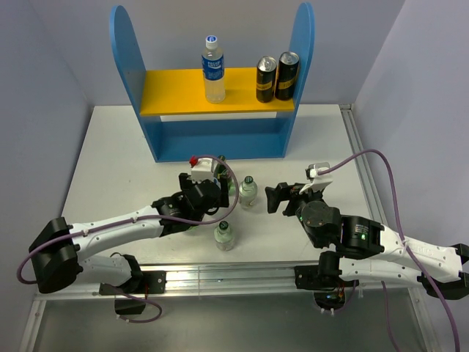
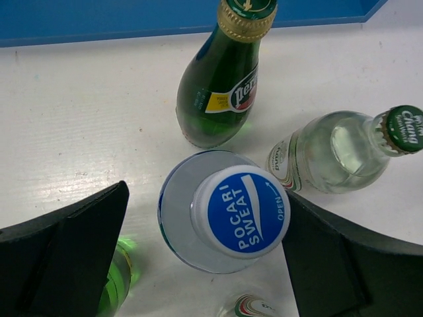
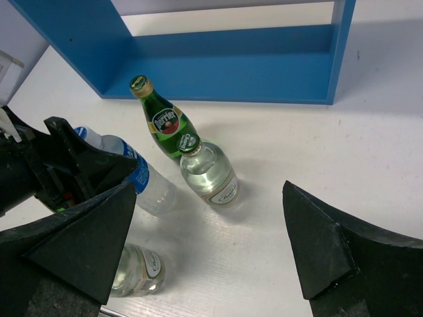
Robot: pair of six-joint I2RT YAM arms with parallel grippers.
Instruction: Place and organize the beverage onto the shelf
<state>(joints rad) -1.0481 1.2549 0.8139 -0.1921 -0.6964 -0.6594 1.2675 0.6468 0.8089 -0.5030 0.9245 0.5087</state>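
The blue shelf holds one blue-labelled bottle on its yellow board. My left gripper is open around the second blue-labelled bottle, standing on the table; the right finger touches its cap and the left finger is apart. A green bottle and a short clear bottle stand just beyond it. Another green bottle is by the left finger. A second short clear bottle stands nearer. My right gripper is open and empty, to the right of the group.
Two black-and-gold cans stand on the right of the yellow board. The shelf's lower level shows nothing in it. The table's metal front rail runs between the arm bases.
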